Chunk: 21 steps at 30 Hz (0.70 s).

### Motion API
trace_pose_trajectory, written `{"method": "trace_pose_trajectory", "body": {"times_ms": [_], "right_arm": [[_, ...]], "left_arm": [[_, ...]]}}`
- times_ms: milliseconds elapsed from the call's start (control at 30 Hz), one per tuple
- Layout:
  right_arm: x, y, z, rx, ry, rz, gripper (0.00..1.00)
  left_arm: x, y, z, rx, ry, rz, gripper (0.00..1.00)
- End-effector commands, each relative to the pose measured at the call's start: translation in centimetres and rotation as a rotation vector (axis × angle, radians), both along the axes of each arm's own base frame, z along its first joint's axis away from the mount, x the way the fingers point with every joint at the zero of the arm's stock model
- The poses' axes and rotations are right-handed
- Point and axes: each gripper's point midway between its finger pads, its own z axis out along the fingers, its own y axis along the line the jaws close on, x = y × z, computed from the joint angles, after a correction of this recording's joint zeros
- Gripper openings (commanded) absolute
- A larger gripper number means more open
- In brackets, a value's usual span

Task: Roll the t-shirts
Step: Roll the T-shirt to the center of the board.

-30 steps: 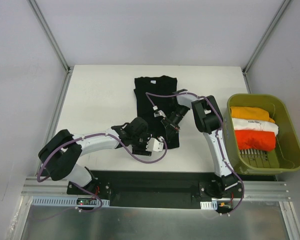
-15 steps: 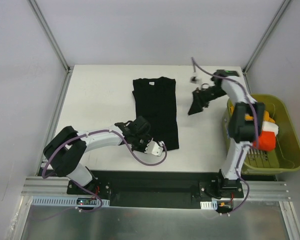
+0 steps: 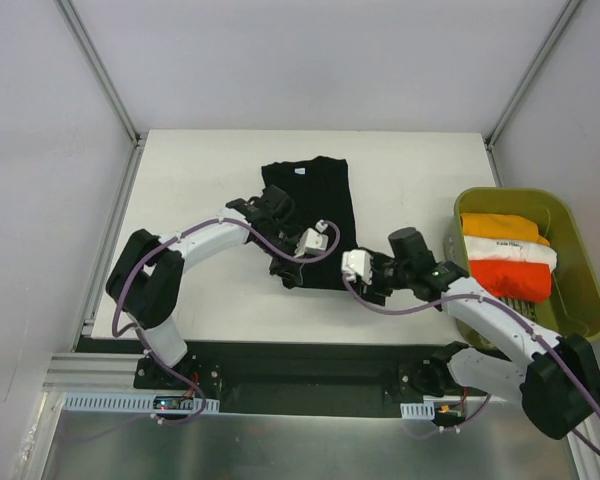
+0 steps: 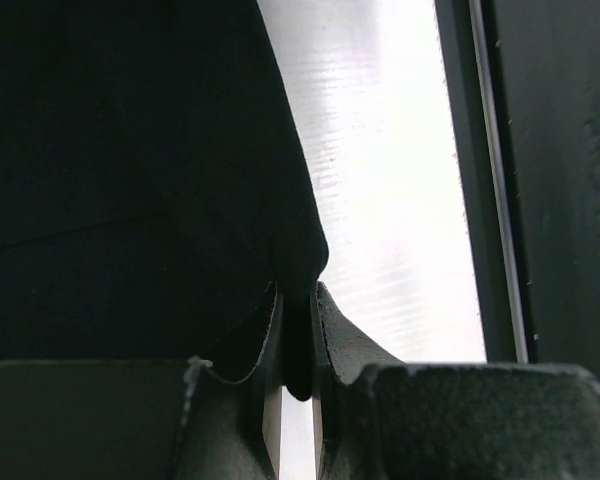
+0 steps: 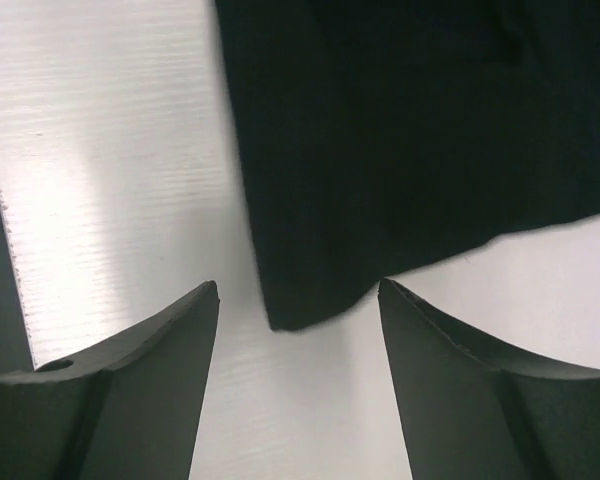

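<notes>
Table: a white top point(image 3: 200, 190) is seen filling the middle of the overhead view, its surface lit bright in both wrist views.
Bin: an olive-yellow plastic bin point(image 3: 583, 262) is set at the table's right edge; a slotted floor is shown at its near end.
Base plate: a black plate point(image 3: 310, 365) is laid along the table's near edge.
Rail: an aluminium rail point(image 3: 90, 385) is run just in front of the plate.
Posts: two aluminium posts point(image 3: 98, 70) are raised at the far corners.
Walls: grey panels point(image 3: 310, 60) are closed around left, far and right.
</notes>
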Motion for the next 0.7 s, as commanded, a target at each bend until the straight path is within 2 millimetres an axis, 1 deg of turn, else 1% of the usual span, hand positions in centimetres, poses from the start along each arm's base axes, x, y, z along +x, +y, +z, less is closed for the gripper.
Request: {"method": "trace_pose_trajectory", "body": {"times_ms": [0, 33, 67, 100, 133, 267, 300, 333, 400, 433, 500, 533, 600, 633, 667], "right_arm": [[1.6, 3.5, 1.2, -0.010, -0.191, 0.094, 0.69], [1.2, 4.4, 1.0, -0.014, -0.197, 0.128, 0.69], [1.2, 4.8, 0.9, -0.018, -0.201, 0.141, 0.69], [1.4, 5.2, 0.2, -0.031, -0.187, 0.151, 0.69], [1.5, 5.6, 0.2, -0.028, -0.188, 0.160, 0.69], [2.7, 6.4, -1.2, -0.065, -0.156, 0.167, 0.69], [3.0, 6.7, -1.2, -0.067, -0.155, 0.170, 0.69], [3.0, 6.7, -2.4, -0.086, -0.122, 0.177, 0.69], [3.2, 6.8, -3.4, -0.107, -0.094, 0.171, 0.67], [3.5, 6.6, -4.2, -0.142, -0.085, 0.164, 0.63], [4.1, 6.5, -4.2, -0.149, -0.078, 0.142, 0.57], [4.1, 6.7, -3.8, -0.138, -0.058, 0.148, 0.46], [3.9, 6.2, -3.6, -0.139, -0.002, 0.141, 0.36], [2.7, 5.6, -3.8, -0.150, 0.068, 0.155, 0.28], [2.5, 5.6, -3.4, -0.147, 0.090, 0.160, 0.24]], "left_arm": [[-1.1, -0.6, 2.2, -0.110, 0.236, 0.018, 0.00], [-1.0, -0.6, 2.0, -0.117, 0.253, 0.022, 0.00], [-0.9, -0.5, 2.0, -0.119, 0.261, 0.026, 0.00], [-0.5, -0.4, 2.1, -0.125, 0.263, 0.035, 0.00], [-0.3, -0.3, 2.0, -0.128, 0.267, 0.040, 0.00], [0.8, -0.1, 2.2, -0.151, 0.295, 0.066, 0.00], [1.3, -0.2, 2.5, -0.158, 0.291, 0.073, 0.00], [1.6, 0.0, 2.4, -0.161, 0.300, 0.085, 0.00], [1.9, 0.0, 2.8, -0.175, 0.309, 0.094, 0.00], [2.0, 0.2, 2.7, -0.173, 0.319, 0.104, 0.00], [2.3, 0.2, 2.8, -0.170, 0.324, 0.116, 0.00], [2.4, 0.2, 2.6, -0.159, 0.344, 0.133, 0.00], [2.7, 0.4, 2.5, -0.145, 0.368, 0.159, 0.00], [2.6, 0.5, 2.4, -0.128, 0.392, 0.179, 0.00], [2.7, 0.7, 2.4, -0.123, 0.403, 0.196, 0.00]]}}
